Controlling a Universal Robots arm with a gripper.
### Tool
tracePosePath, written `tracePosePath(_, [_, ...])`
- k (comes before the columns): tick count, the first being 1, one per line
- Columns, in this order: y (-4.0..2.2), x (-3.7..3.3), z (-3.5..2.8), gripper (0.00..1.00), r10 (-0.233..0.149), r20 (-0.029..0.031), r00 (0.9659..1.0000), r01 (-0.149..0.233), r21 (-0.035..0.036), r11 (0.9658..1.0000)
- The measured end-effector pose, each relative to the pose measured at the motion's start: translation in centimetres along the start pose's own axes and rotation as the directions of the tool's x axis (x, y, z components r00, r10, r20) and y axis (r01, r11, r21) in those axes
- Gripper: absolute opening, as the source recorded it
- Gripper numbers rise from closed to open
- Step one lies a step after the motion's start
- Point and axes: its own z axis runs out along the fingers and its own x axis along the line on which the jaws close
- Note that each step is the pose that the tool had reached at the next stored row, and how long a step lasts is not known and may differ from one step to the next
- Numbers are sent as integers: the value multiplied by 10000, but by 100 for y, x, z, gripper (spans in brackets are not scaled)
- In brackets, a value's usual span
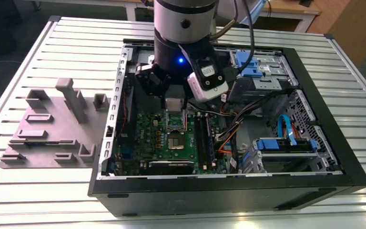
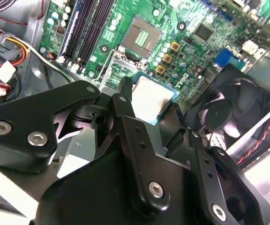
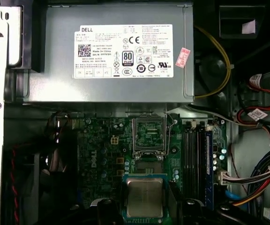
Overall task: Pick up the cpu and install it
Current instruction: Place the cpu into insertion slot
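- Slatted metal surface (image 1: pixel 55 47) carries an open case (image 1: pixel 234 191); wooden furniture (image 1: pixel 342 24) stands behind.
- End effector (image 3: pixel 146 205) pinches the cpu (image 3: pixel 144 197) by two opposite edges, above the motherboard (image 3: pixel 102 159).
- Cpu flat, metal top up, square; edges parallel to the socket frame (image 3: pixel 149 136), which lies between it and the power supply (image 3: pixel 111 51).
- Memory slots (image 3: pixel 196 159) and cables (image 3: pixel 261 173) on one side, fan (image 2: pixel 228 112) on the other; grey fixture (image 1: pixel 49 124) beside the case.

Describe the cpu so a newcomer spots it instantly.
Look inside the open black PC case, at the green motherboard next to the grey power-supply box. The cpu is the small flat silvery square held in the gripper, unlike the metal socket frame and long black memory slots nearby.
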Motion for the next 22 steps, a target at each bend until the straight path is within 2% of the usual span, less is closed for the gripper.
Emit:
tracePosePath(11, [-102,-3,192,47,0,1,10000,0,-1,10000])
tracePosePath(22, [-159,-23,388,47,-1,1,10000,1,-1,10000])
